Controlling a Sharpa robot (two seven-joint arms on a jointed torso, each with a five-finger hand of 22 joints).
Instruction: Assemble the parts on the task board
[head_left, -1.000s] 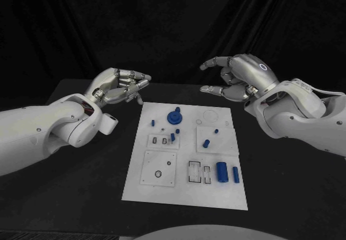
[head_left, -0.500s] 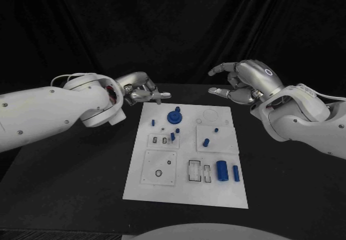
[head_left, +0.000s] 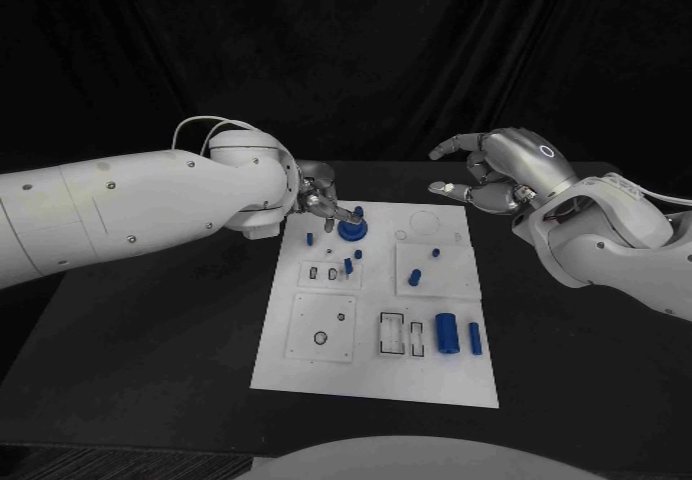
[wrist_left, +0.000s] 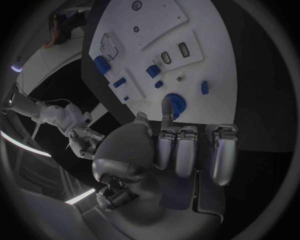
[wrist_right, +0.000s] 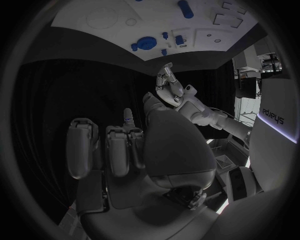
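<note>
Task board (head_left: 378, 380) lies mid-table w/ parts on it. Left hand (head_left: 320, 200) is over the board's far end, 1 finger above the blue gear (head_left: 351, 229), not grasping it. Right hand (head_left: 498, 170) hovers off the far right corner, released, fingers apart. Judgement: approach from above, wrap fingers round the gear rim, lift straight, avoid nudging small peg (head_left: 309, 239) nearby.

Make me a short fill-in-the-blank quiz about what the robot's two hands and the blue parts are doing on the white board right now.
1. The left hand reaches a finger down toward the round blue ____ at the board's far end.
2. The right hand hovers off the board, holding ____.
3. The big blue cylinder lies near the board's ____ edge, on the robot's right.

Missing words: gear; nothing; near
</note>
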